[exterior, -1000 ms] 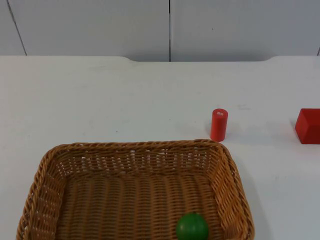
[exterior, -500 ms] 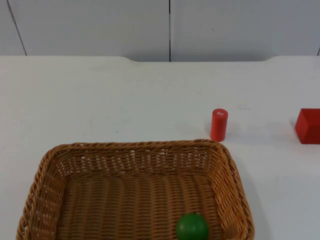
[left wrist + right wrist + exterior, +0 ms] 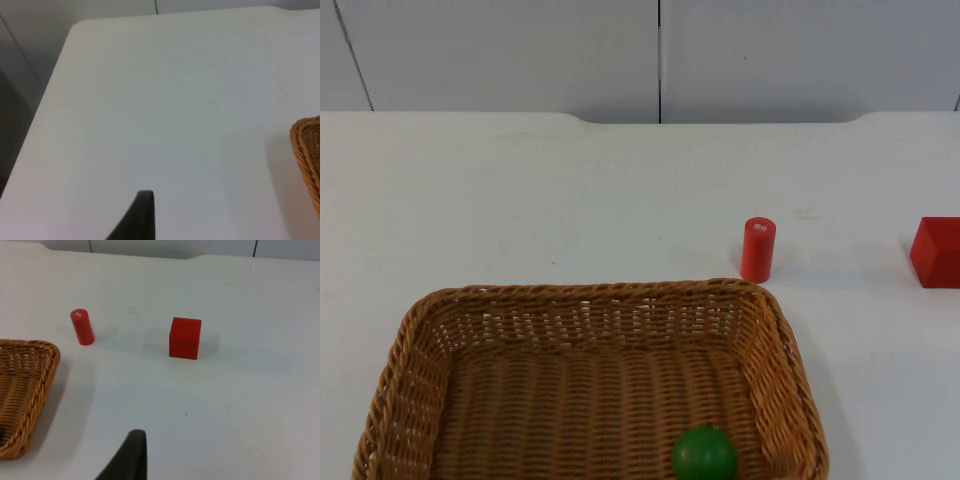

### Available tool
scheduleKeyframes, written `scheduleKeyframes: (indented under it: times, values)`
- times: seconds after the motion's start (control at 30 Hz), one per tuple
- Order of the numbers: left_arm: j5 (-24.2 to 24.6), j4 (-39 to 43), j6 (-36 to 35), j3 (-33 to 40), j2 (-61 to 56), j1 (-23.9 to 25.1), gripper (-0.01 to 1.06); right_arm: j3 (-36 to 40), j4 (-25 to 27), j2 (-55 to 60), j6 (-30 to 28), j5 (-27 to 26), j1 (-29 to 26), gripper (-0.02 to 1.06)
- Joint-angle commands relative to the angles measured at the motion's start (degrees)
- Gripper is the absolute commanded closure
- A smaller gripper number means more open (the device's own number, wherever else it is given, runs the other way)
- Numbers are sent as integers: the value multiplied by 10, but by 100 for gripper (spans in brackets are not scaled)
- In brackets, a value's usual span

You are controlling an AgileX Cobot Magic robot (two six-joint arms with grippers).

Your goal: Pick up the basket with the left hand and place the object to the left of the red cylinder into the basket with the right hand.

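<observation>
Three views, one moment. From the top: wicker basket [image 3: 400,340] flat on the white table [image 3: 520,200], green ball [image 3: 704,455] already inside, at the near right corner. Red cylinder [image 3: 758,250] upright just beyond the basket's far right corner, red cube [image 3: 935,252] well apart on the cylinder's right. No loose piece on the table at the cylinder's left.

From the left wrist: left gripper [image 3: 142,215] poised over bare table, apart from the basket [image 3: 305,145], with only a short run of woven rim off to the side. Grip impossible to tell.

From the right wrist: right gripper [image 3: 132,455] likewise over bare table, basket [image 3: 30,347] corner to one side, cylinder [image 3: 82,327] just past it, cube [image 3: 185,337] straight ahead and farther out. Grip again impossible to tell.

Judged from this: ball delivered, basket on the table between the two arms. Any lift would call for a sideways reach to the rim.
</observation>
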Motion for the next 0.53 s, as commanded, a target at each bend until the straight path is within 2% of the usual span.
scheduleKeyframes:
  times: [0.0,0.37,0.5]
  values:
    - [-2,5,0,3,-2,10,0,1,1,-2,0,-3,1,-1]
    - [-3,8,0,3,-2,10,0,1,1,-2,0,-3,1,-1]
    - [-3,8,0,3,-2,10,0,1,1,-2,0,-3,-15,-1]
